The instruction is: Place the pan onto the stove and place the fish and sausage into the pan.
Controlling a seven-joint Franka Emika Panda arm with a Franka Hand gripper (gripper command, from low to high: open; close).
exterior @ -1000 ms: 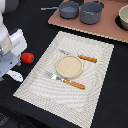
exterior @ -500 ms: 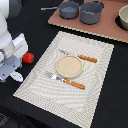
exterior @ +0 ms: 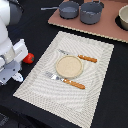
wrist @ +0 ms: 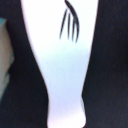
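Observation:
The white fish (wrist: 62, 70), with black fin lines, fills the wrist view at very close range. In the exterior view it is partly hidden by the arm. My gripper (exterior: 14, 74) is low over the black table at the exterior view's left; its fingers do not show, so I cannot tell whether they are open. The red sausage (exterior: 28, 58) lies on the table just beside the gripper. The grey-blue pan (exterior: 68, 9) with its thin handle (exterior: 47, 8) stands at the far corner of the pinkish stove (exterior: 100, 27), far from the gripper.
A larger grey pot (exterior: 91, 12) stands next to the pan on the stove, and a bowl (exterior: 123, 17) sits at the exterior view's right edge. A striped placemat (exterior: 95, 85) holds a beige plate (exterior: 68, 66) and orange-handled cutlery (exterior: 74, 83).

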